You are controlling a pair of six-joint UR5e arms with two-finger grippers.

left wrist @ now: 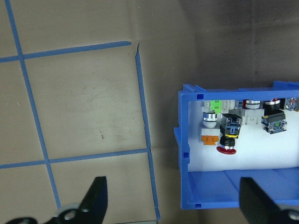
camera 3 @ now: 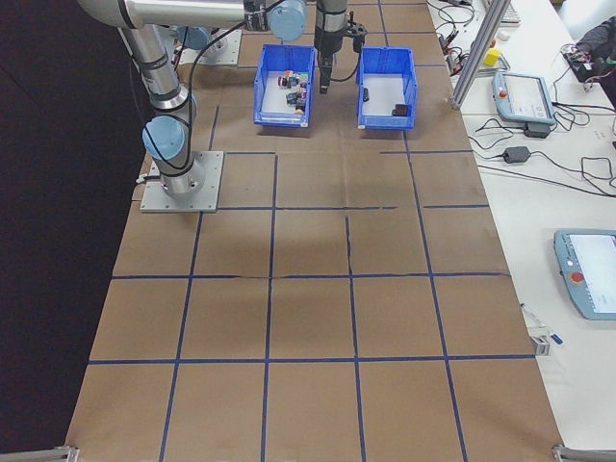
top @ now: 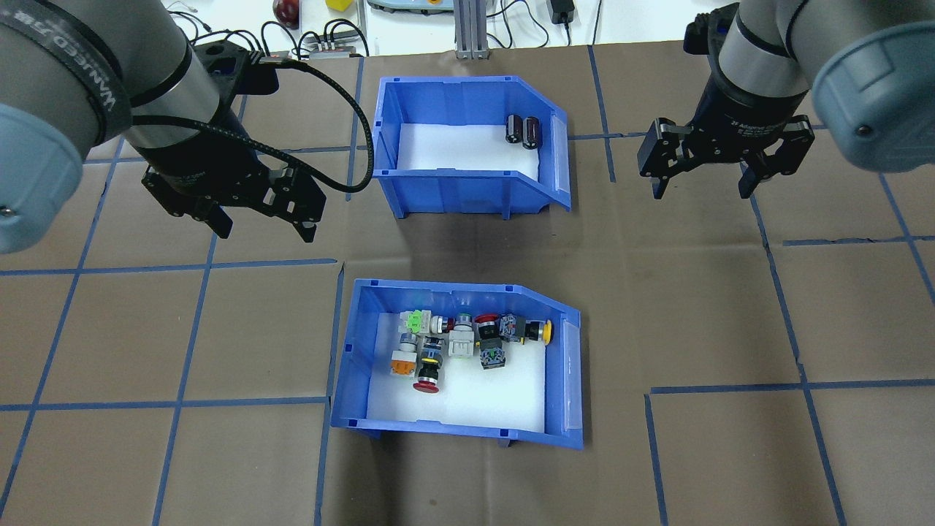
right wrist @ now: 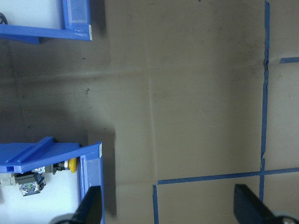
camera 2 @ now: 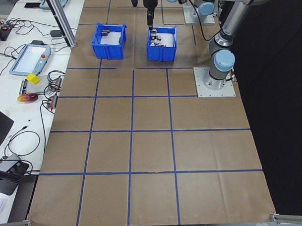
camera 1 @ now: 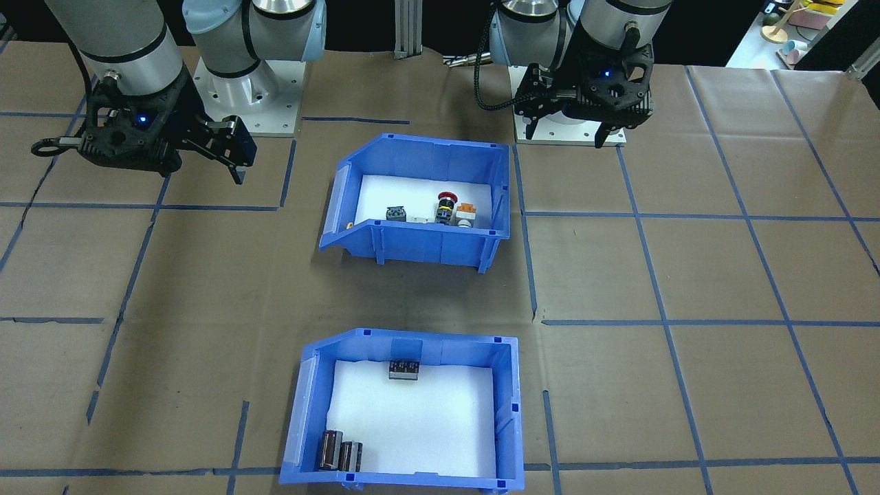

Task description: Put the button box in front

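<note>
While both my arms hang above the tabletop (top: 730, 453), neither holds anything. My left gripper (top: 264, 228) has its jaws spread wide, its fingertips (top: 310, 232) pointing down over bare brown paper, clear of both bins. From its wrist view the two dark fingers (left wrist: 96, 198) stand far apart at the bottom edge, with paper, blue tape lines and part of the button box between them.

My right gripper (top: 703, 188) is likewise wide open and empty, hovering over the paper to the side of the far bin, touching nothing. Its wrist view shows the fingers (right wrist: 91, 207) apart at the lower corners, with bare paper between.

The button box (top: 350, 365) sits on the tabletop in the row nearer my bases, roughly midway between my two arms, its sloped cut-away end toward my right side. On its white floor lie the switches (top: 456, 343), clustered along the wall farther from me: a red mushroom head, an orange one, a green one and a yellow one among them.

The other bin (top: 453, 191) stands beyond it, farther from me, apart from the button box with a strip of paper between them. It holds dark cylinders (top: 524, 131) in the corner by its sloped end.
</note>
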